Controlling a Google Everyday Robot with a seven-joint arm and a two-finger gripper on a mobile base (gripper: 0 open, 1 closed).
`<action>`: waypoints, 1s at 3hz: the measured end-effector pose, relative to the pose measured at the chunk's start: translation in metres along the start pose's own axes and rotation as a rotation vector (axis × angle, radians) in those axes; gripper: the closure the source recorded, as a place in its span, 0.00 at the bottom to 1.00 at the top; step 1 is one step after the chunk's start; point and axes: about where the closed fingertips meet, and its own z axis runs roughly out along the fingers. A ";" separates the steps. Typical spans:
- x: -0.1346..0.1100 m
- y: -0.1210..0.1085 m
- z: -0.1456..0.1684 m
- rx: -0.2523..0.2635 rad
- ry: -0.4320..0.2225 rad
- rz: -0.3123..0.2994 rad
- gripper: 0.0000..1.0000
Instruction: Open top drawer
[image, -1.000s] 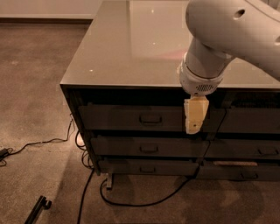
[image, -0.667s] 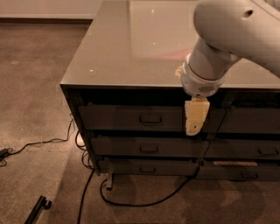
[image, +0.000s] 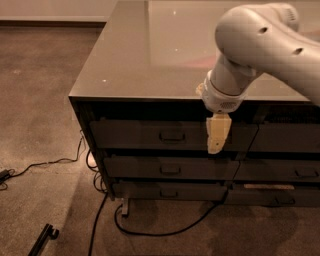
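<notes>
Brown concrete (image: 40, 100) is forming the floor of a dim room, spreading across the left and near side of the view, with black cables (image: 150, 233) trailing over it and running under a low, dark cabinet (image: 87, 115). The cabinet's glossy tabletop (image: 130, 55) is reflecting soft light.

The top drawer (image: 130, 135) is sitting directly beneath the tabletop's near edge, in the left stack, above a slimmer middle drawer (image: 135, 167) and a bottom drawer (image: 200, 191). It is looking fully closed. A small rectangular metal pull (image: 172, 135) is sitting at the centre of its flat front.

A white robot arm (image: 260, 40) is reaching in from the upper right. Its cream gripper (image: 215, 147) is hanging point-down in front of the right end of the top drawer's front, to the right of the pull and apart from it. Whether the jaws are released or clenched is not showing from this angle.

The drawer is looking rigid and wide, and probably weighty enough to be needing a steady, straight draw toward the near side. The pull is seeming the only place to take hold: it is small, smooth metal, so a grip there may be slipping unless the jaws are closing squarely around its bar. Holding at the centre should be keeping the wide front from twisting and binding
</notes>
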 end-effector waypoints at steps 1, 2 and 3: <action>0.019 -0.012 0.050 -0.064 0.102 0.044 0.00; 0.018 -0.012 0.048 -0.064 0.102 0.044 0.00; 0.010 -0.005 0.040 -0.071 0.075 0.006 0.00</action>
